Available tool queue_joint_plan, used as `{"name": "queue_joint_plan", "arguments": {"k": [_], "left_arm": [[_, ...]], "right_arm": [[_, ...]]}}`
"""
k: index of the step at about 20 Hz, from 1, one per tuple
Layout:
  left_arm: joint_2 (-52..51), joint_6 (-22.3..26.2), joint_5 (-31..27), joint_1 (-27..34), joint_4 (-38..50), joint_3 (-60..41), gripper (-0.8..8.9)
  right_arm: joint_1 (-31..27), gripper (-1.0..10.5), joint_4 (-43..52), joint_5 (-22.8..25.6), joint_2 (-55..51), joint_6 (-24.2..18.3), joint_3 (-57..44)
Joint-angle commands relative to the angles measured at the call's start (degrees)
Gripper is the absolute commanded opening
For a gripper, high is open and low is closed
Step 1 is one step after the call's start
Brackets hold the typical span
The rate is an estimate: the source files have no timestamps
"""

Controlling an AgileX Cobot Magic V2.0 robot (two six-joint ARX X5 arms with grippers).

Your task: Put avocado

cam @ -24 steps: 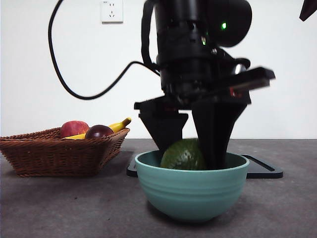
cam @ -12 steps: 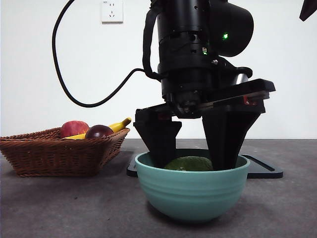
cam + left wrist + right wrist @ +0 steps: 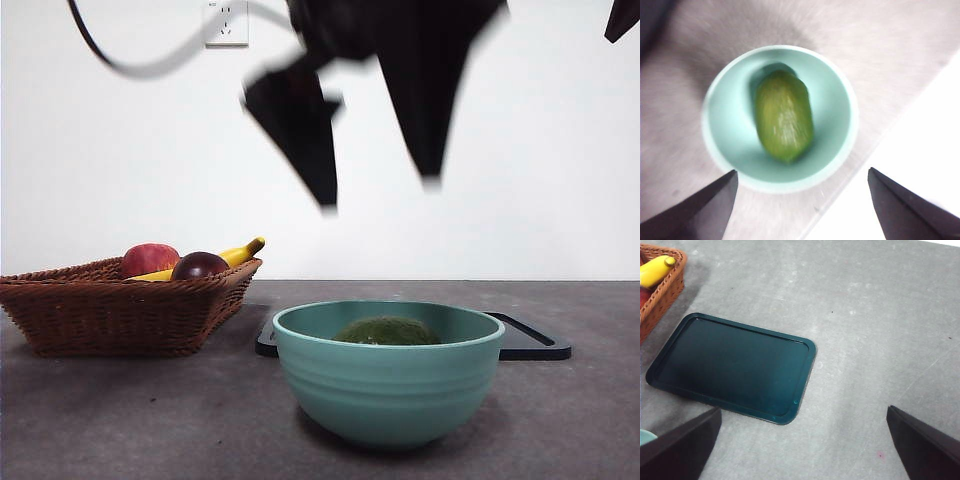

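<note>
The avocado (image 3: 387, 331) lies loose inside the teal bowl (image 3: 388, 390) at the front middle of the table; only its top shows over the rim. In the left wrist view the avocado (image 3: 784, 116) lies in the bowl (image 3: 722, 125), seen from straight above. My left gripper (image 3: 375, 190) is open and empty, raised well above the bowl, its jaws blurred by motion. My right gripper (image 3: 802, 450) is open and empty, high over the table near the dark tray (image 3: 735, 365); in the front view it shows only as a black tip (image 3: 622, 18) at the top right corner.
A wicker basket (image 3: 120, 310) at the left holds a red apple (image 3: 148, 258), a dark maroon fruit (image 3: 199, 265) and a banana (image 3: 240, 252). A dark flat tray (image 3: 528, 338) lies behind the bowl. A wall socket (image 3: 226, 22) is on the back wall.
My left gripper let go of the avocado, opened wider and rose fast out of the bowl. The avocado settled lower in the bowl.
</note>
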Motion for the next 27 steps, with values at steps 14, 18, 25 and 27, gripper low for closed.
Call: {"name": "queue_joint_plan", "arguments": {"k": [14,18,25,27], "left_arm": [[-55.6,-1.14,-20.22,-0.63,14.91,-24.55,4.06],[-66.97,-8.2,-25.35,-0.63,16.44,-41.51,4.06],[-76.02,-9.22,-25.38,-0.63,16.85,-48.87,4.06],[-76.43,-9.22,-25.35,-0.63,16.87,-48.87,4.06]], "right_arm": [[0.11,5.9,0.55,-0.42,0.31,-0.28,1.11],[0.11,5.9,0.55,-0.42,0.31,-0.28,1.11],[0.17,5.9,-0.48,-4.37,0.46,2.67,1.11],[1.07,5.9,-4.37,-11.56,1.25,3.1,1.11]]}}
